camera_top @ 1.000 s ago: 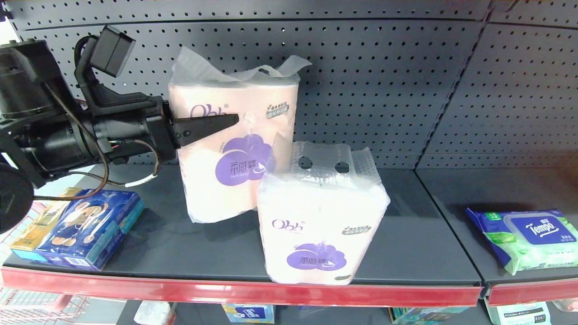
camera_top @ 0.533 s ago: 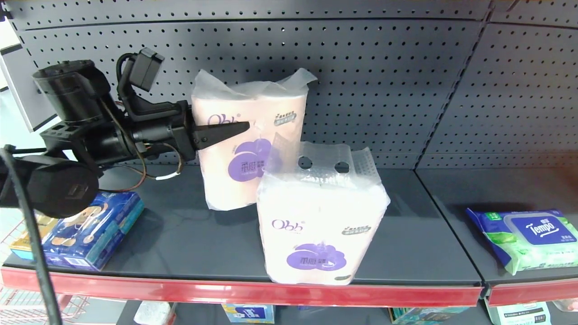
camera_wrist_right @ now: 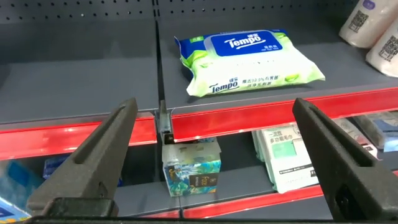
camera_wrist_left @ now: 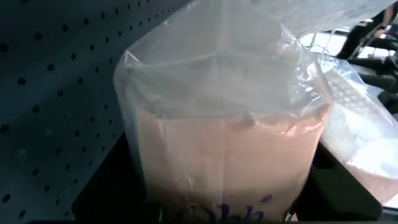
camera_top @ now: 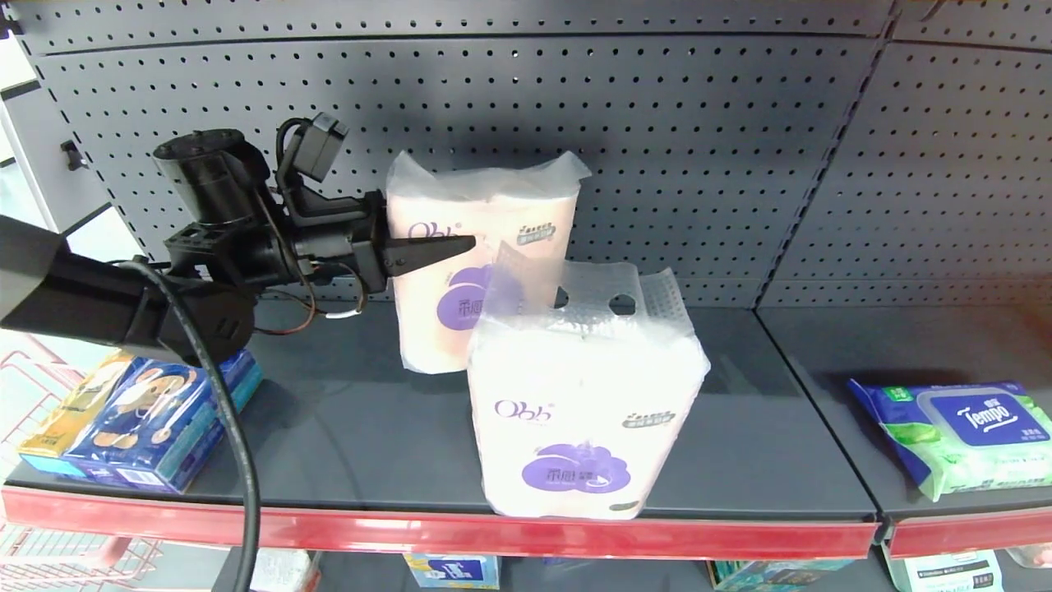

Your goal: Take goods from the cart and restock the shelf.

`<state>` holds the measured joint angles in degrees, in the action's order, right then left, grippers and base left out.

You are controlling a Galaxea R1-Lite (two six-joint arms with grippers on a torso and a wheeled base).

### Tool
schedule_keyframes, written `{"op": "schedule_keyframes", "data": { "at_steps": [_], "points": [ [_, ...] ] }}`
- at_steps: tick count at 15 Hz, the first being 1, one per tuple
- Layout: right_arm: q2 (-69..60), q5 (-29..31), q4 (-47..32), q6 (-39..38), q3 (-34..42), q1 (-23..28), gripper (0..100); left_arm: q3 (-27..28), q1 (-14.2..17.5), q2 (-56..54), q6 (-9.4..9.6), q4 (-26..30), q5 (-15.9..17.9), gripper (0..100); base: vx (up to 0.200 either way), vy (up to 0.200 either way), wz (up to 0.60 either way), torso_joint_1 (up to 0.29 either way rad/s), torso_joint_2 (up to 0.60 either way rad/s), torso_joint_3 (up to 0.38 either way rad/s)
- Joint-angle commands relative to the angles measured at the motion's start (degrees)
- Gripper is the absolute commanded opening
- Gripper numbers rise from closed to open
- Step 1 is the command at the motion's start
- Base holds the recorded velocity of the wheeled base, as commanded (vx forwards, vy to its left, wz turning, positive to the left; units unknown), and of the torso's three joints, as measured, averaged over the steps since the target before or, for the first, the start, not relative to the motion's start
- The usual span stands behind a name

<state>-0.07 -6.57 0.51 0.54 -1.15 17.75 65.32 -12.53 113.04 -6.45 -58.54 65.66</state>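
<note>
My left gripper (camera_top: 468,238) is shut on a pink pack of toilet paper (camera_top: 485,279), one finger lying across its front. The pack stands upright near the pegboard back of the grey shelf (camera_top: 345,427). Its lower edge is close to the board; I cannot tell whether it touches. In the left wrist view the same pack (camera_wrist_left: 224,155) sits between my fingers with its crumpled plastic top up. A second identical pack (camera_top: 583,403) stands at the shelf's front, just right of and in front of the held one. My right gripper (camera_wrist_right: 217,168) hangs open in front of a lower shelf edge.
A blue box (camera_top: 156,419) and a yellow box (camera_top: 70,415) lie at the shelf's left front. A green wet-wipes pack (camera_top: 962,436) (camera_wrist_right: 249,62) lies on the bay to the right. The pink cart (camera_top: 49,559) is at the lower left. Red rail (camera_top: 493,534) edges the shelf.
The left arm has carried the held pack to the right and deeper toward the pegboard, ending behind the front pack. The other goods have stayed put.
</note>
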Motion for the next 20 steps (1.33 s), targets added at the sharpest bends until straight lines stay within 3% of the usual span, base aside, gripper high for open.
{"op": "schedule_keyframes", "data": {
  "at_steps": [1,4,9,12,13,15,20],
  "points": [
    [0.07,-0.02,0.02,0.08,0.0,0.0,100,-0.01,0.58,2.09,-0.06,-0.87,1.31,0,0.0,0.0,0.0,0.0,0.0,0.0],
    [0.07,-0.02,0.02,3.68,0.0,0.0,100,0.69,0.75,3.68,-0.14,-3.51,5.97,0,0.0,0.0,0.0,0.0,0.0,0.0],
    [0.07,-0.11,0.02,5.44,-0.08,0.0,100,0.42,-0.21,6.22,-0.32,-7.55,10.02,0,0.0,0.0,0.0,0.0,0.0,0.0],
    [0.07,-0.11,0.02,5.44,-0.08,0.0,100,0.42,-0.12,6.93,-1.2,-8.78,10.45,0,0.0,0.0,0.0,0.0,0.0,0.0],
    [0.07,-0.11,0.02,5.44,-0.08,0.0,100,0.69,-0.12,6.93,-2.6,-8.96,11.77,0,0.0,0.0,0.0,0.0,0.0,0.0],
    [0.07,-0.11,0.02,5.44,-0.08,0.0,100,0.6,-0.21,7.1,-2.78,-10.19,15.38,0,0.0,0.0,0.0,0.0,0.0,0.0],
    [0.07,-0.11,-0.07,5.44,-0.08,0.0,100,4.03,-2.59,9.65,-3.31,-10.37,15.2,0,0.0,0.0,0.0,0.0,0.0,0.0]
  ]
}}
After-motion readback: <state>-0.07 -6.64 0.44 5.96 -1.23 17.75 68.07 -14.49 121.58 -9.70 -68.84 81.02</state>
